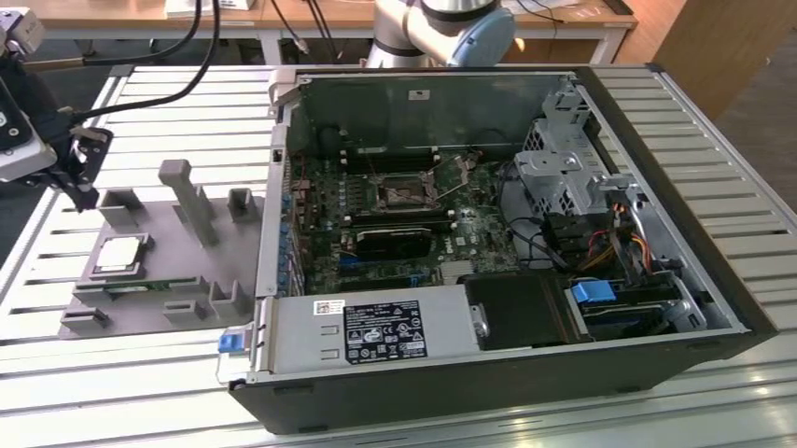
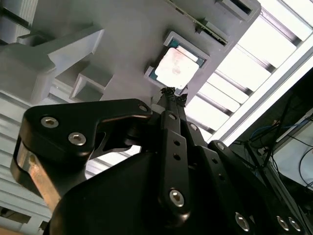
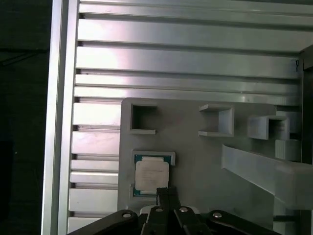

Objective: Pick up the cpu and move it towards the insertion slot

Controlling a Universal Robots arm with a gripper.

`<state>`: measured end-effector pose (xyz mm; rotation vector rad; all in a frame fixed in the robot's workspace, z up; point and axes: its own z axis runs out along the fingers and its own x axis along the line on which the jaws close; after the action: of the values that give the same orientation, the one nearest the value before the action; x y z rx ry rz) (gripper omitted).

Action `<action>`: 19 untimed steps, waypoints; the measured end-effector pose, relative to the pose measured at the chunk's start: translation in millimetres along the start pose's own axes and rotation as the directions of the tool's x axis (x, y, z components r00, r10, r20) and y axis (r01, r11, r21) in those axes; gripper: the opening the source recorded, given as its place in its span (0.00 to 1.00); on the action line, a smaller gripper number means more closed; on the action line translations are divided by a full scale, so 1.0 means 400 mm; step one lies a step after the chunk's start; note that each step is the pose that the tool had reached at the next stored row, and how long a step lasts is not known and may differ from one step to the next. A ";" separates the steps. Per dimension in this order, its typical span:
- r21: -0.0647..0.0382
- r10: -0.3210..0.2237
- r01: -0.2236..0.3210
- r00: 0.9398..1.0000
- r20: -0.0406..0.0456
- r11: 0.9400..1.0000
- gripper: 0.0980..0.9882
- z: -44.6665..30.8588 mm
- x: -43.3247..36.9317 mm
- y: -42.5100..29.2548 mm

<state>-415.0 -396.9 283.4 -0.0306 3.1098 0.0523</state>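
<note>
— Black two-fingered claw [image 2: 171,93]?
— Fingertips pressed together, pinching nothing. Hanging above a corner of a grey moulded plastic tray [image 3: 195,161], on the exterior view's left.

— And the small flat square cpu [image 3: 151,175] with the shiny silver top?
— Lying flat in a square recess of that tray. Just beyond the closed tips in both wrist views, untouched.

— Around it?
— Thin green memory stick [image 1: 140,286] slotted into the tray just beside the recess. Upright grey posts and open pockets further along. Underneath, a slatted aluminium table [image 1: 162,89].

— Square dark insertion slot [image 1: 402,191] with the silvery metal frame?
— Well apart from the cpu, on the green motherboard [image 1: 473,229]. Set inside an open black computer case [image 1: 498,401], to the exterior view's right of the tray.

— Any writing?
— White printed sticker [image 1: 380,331] on the grey metal power-supply box [image 1: 293,341] at the case's near side. Another small white one on the inner back wall. Lettering not made out.
</note>
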 end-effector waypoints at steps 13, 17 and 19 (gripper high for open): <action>0.000 0.000 0.000 1.000 0.009 1.000 0.00 0.057 0.016 -0.002; 0.000 0.000 0.000 1.000 0.009 1.000 0.00 0.074 0.019 -0.002; 0.000 0.000 0.000 1.000 0.009 1.000 0.00 0.082 0.020 -0.002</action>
<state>-421.8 -396.9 250.4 -0.0308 3.1011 0.0520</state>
